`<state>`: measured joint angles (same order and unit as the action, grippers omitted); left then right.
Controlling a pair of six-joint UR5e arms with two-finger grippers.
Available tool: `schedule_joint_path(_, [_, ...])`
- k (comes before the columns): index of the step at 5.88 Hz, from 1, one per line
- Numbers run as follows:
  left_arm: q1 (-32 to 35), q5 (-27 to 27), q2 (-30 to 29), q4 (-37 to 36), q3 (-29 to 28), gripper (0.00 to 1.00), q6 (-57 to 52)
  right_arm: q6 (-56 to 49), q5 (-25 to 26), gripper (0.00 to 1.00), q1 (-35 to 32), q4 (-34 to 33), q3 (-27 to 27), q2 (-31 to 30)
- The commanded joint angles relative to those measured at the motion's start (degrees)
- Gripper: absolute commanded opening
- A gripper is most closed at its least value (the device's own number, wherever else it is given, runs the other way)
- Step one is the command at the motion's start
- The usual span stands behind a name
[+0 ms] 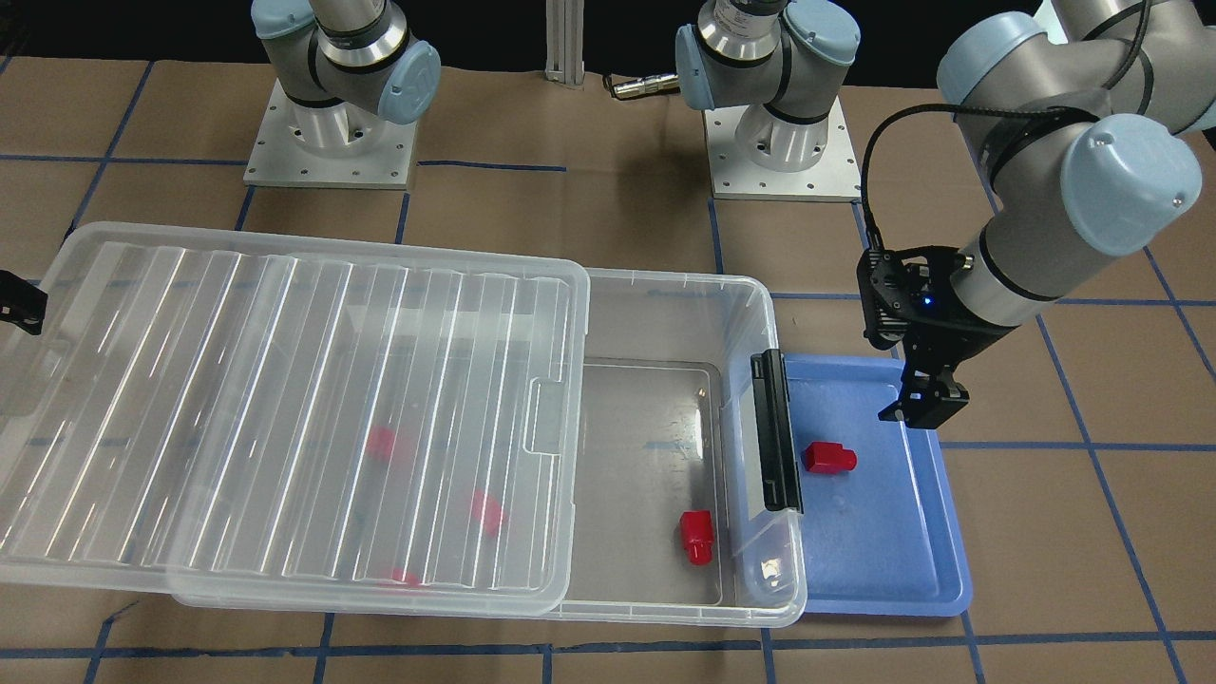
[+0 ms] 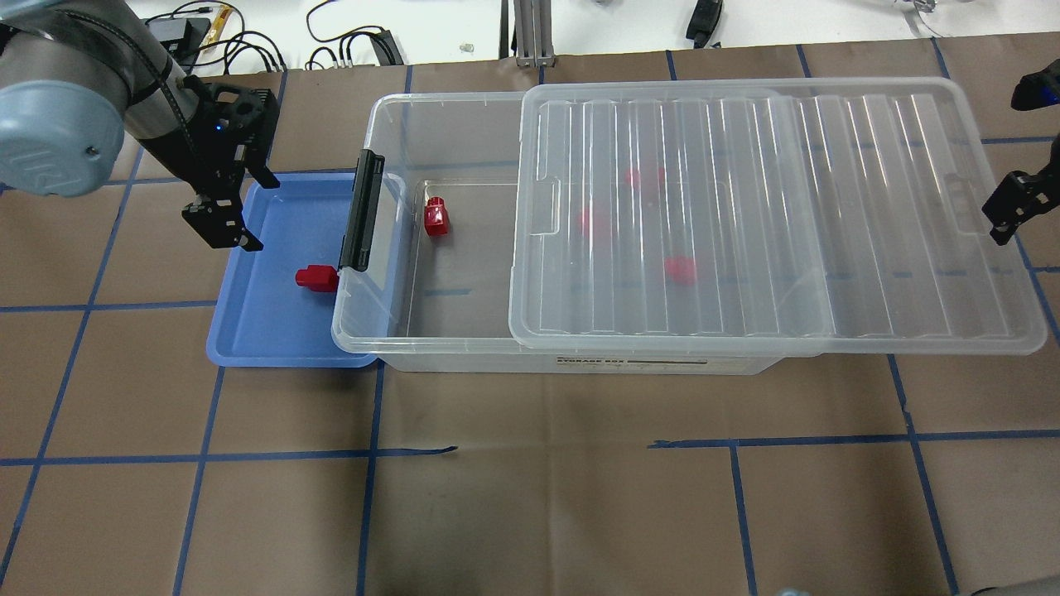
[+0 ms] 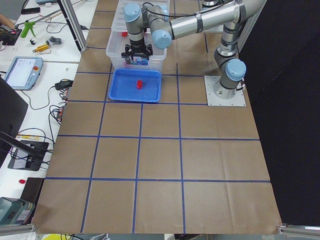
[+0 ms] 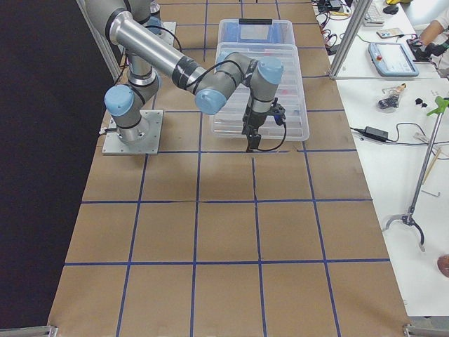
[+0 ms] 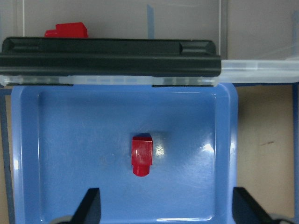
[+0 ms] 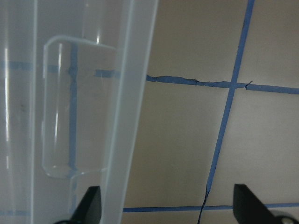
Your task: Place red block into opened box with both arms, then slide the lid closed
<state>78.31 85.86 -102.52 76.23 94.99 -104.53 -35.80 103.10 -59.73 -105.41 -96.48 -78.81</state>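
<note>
One red block (image 2: 317, 277) (image 5: 141, 155) lies on the blue tray (image 2: 248, 331), close to the box's black latch (image 2: 362, 211). My left gripper (image 2: 252, 211) (image 5: 166, 210) hangs open above the tray, a little behind the block, holding nothing. The clear box (image 2: 389, 108) has its ribbed lid (image 2: 745, 215) slid towards my right, leaving the left end uncovered. Another red block (image 2: 436, 217) rests in that uncovered part, and three more blur through the lid. My right gripper (image 2: 1023, 149) (image 6: 168, 210) stands open at the lid's right short end, one finger over its edge, gripping nothing.
The tray butts against the box's latch end. Both arm bases (image 1: 328, 142) stand on the near side of the box on the paper-covered table with blue tape lines. Cables and small gear (image 2: 348, 37) lie past the far edge. Desks with equipment (image 3: 22, 70) line one side of the table.
</note>
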Motion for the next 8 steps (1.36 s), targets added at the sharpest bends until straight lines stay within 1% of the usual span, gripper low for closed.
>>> schedule_joint_path(1, [-0.1, 0.5, -4.2, -5.9, 2.4, 0.98, -0.7, -1.4, 1.4, 1.0, 2.0, -1.0, 0.1, 0.1])
schedule_joint_path(2, [0.0, 0.5, -7.0, -12.7, 3.9, 0.98, 1.3, -1.2, 2.2, 1.0, 2.1, -1.7, 0.2, -0.2])
schedule_joint_path(3, [-0.1, 0.5, -8.6, -15.9, 6.1, 0.98, 1.3, -0.5, 2.4, 1.0, 2.1, -1.3, 2.3, -1.0])
schedule_joint_path(4, [-0.1, 0.5, -10.0, -19.6, 7.8, 0.98, 1.6, 1.2, 2.1, 1.0, 1.6, 1.0, 6.1, -1.0])
schedule_joint_path(5, [0.1, 0.5, -12.6, -21.6, 8.1, 0.98, 1.8, 4.3, 1.6, 1.0, 0.4, 5.4, 9.3, -1.1])
schedule_joint_path(6, [0.4, 0.5, -13.7, -22.5, 8.2, 0.98, 1.6, 8.9, 1.1, 1.0, -2.6, 11.0, 12.6, -1.3])
schedule_joint_path(7, [0.4, 0.7, -14.1, -22.1, 8.6, 0.97, 1.3, 14.9, -1.2, 1.0, -6.3, 16.8, 15.1, -2.5])
schedule_joint_path(8, [0.5, 0.6, -14.1, -22.5, 10.8, 0.88, 1.3, 21.5, -4.9, 1.0, -10.2, 21.6, 16.6, -4.2])
